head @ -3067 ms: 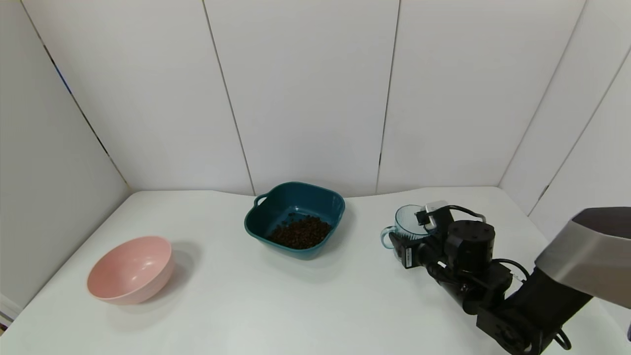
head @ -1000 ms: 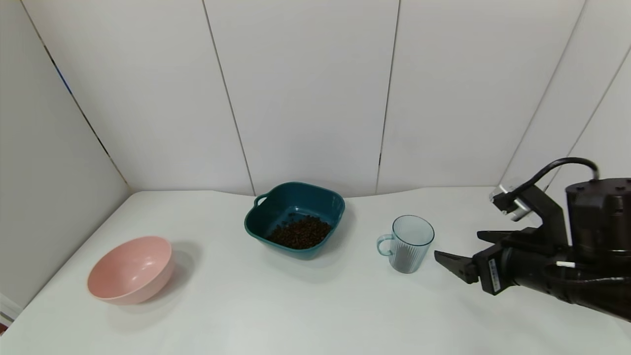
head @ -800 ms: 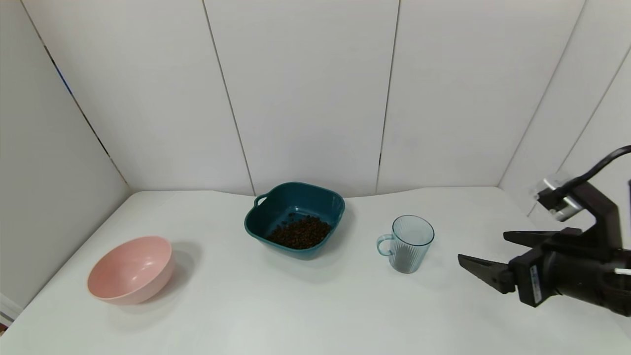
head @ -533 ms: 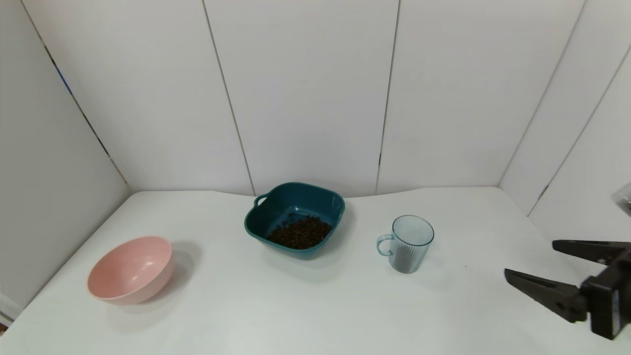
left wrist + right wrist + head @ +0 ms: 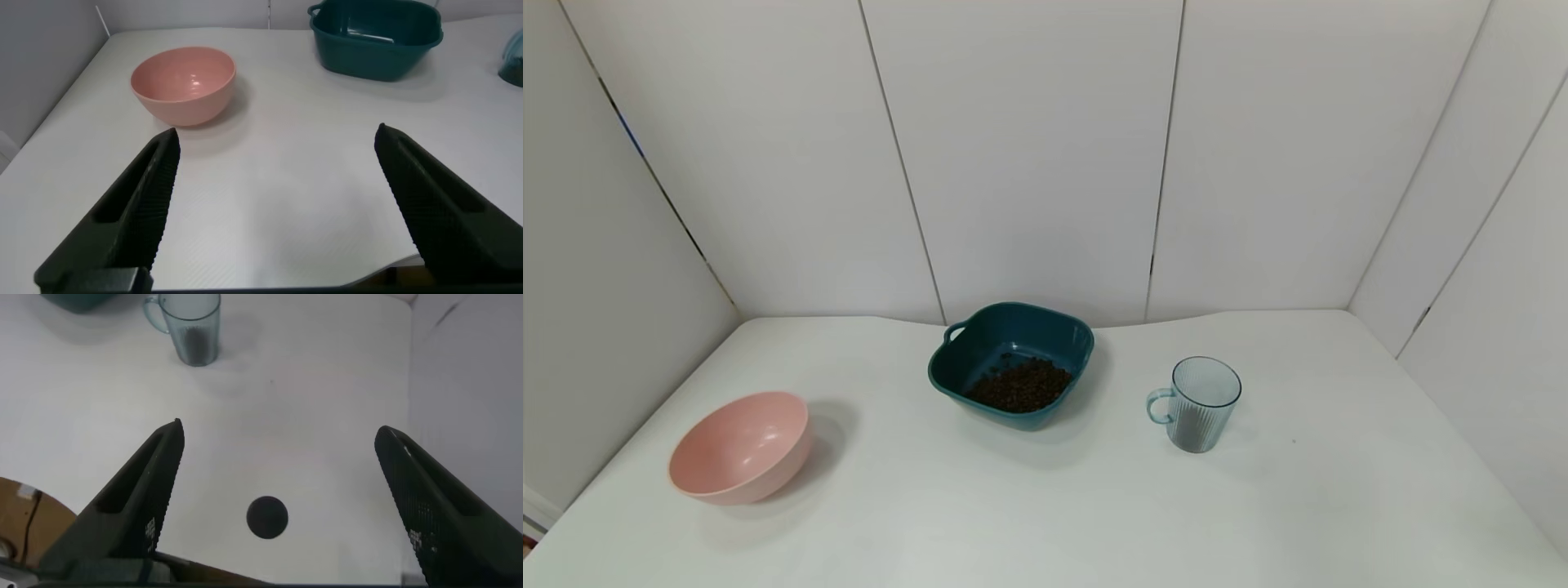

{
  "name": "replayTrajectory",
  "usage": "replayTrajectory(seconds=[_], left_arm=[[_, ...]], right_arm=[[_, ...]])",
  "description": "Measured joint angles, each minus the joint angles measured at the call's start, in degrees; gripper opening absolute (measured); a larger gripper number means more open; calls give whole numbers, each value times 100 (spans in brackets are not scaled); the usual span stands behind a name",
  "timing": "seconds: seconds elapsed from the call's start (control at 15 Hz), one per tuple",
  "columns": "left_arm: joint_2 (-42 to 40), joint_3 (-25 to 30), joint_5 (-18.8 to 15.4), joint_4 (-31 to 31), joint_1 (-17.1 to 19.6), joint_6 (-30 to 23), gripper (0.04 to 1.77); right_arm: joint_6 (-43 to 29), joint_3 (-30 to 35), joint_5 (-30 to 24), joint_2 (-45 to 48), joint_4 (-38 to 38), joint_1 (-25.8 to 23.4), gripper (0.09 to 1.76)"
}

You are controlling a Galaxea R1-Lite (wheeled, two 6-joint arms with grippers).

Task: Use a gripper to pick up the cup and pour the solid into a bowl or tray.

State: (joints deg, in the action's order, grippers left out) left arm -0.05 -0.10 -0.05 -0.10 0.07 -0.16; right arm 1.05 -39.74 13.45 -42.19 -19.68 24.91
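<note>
— Where is your cup?
— Upright on the table, right of the basin holding the beans.
— Your grippers?
— Left and right both spread, empty, well back from the cup

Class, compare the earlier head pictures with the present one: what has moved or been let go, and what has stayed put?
The right gripper let go of the ribbed, transparent light-blue plastic cup, opened, and withdrew rightward out of the head view. The cup, the dark teal square basin holding brown granules, and the round pink bowl stayed put.
</note>
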Motion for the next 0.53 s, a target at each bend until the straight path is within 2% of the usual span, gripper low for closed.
replayTrajectory(seconds=[0.27, 0.53], left_arm=[[0, 0, 2, 2, 0, 0, 172], [0, 0, 2, 2, 0, 0, 172]], right_arm=[[106, -11, 535, 868, -389, -316, 170], [317, -48, 480, 1417, -532, -1371, 170]])
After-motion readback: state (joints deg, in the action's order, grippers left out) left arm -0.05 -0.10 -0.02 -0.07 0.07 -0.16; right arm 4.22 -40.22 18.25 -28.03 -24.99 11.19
